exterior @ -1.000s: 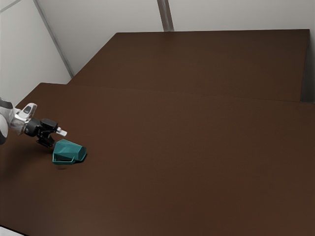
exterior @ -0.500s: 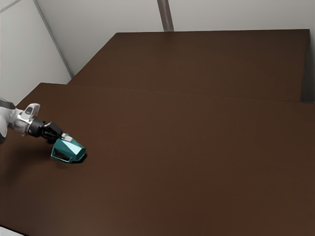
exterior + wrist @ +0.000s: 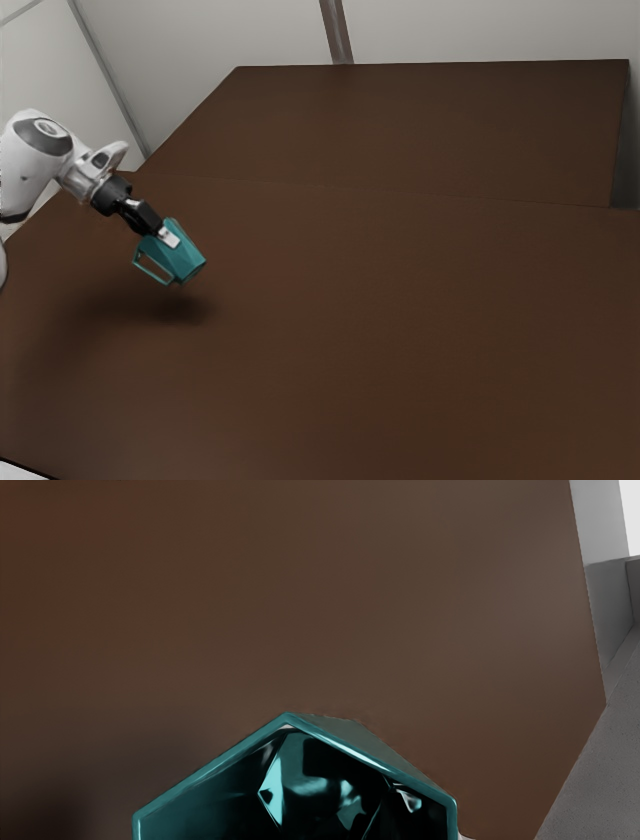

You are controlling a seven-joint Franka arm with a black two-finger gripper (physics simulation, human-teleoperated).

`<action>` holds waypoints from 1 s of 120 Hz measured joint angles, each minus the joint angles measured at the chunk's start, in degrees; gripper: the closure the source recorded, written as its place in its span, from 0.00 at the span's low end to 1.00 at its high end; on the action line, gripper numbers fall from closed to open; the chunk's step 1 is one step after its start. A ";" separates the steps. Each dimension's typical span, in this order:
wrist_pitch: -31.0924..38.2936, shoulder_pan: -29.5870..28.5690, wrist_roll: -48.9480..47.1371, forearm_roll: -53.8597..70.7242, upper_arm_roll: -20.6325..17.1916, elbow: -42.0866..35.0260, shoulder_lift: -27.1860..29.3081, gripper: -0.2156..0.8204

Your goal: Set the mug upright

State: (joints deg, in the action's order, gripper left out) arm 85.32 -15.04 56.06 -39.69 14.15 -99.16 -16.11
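Above the dark brown tabletop [image 3: 400, 320], toward the exterior view's left, a faceted teal mug [image 3: 184, 259] hangs tilted in the black two-finger gripper [image 3: 166, 236] of a white-and-gray Franka arm [image 3: 35, 155]. The gripper is clamped on the mug near its mouth, a pale fingertip [image 3: 170, 239] against the outer wall; the other finger is hidden, apparently by the mug itself. The base points down and toward the exterior view's right, clear of the surface, while the angular handle [image 3: 152, 269] juts toward the view's left. A soft shadow [image 3: 170, 309] falls below. The wrist view looks into the mug's glossy, dark interior [image 3: 325, 800], framed by an angular teal rim [image 3: 210, 767].
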 joint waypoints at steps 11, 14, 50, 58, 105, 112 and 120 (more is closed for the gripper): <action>3.39 4.80 -2.17 7.03 -0.03 -0.07 2.75 0.94; 4.37 5.86 -2.87 9.06 -0.27 -0.08 3.34 0.94; 21.67 8.15 -12.82 27.05 -9.11 -11.88 12.93 0.95; 25.83 7.76 -14.67 29.35 -10.87 -14.33 13.57 0.94; 38.94 9.13 -23.02 35.42 -15.75 -19.05 8.95 0.95; 39.76 9.03 -23.87 35.85 -15.85 -19.07 7.95 0.95; 40.50 8.93 -24.74 36.17 -16.13 -19.07 6.98 0.95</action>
State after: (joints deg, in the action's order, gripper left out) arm 125.83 -6.11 31.32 -3.52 -1.99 -118.24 -9.13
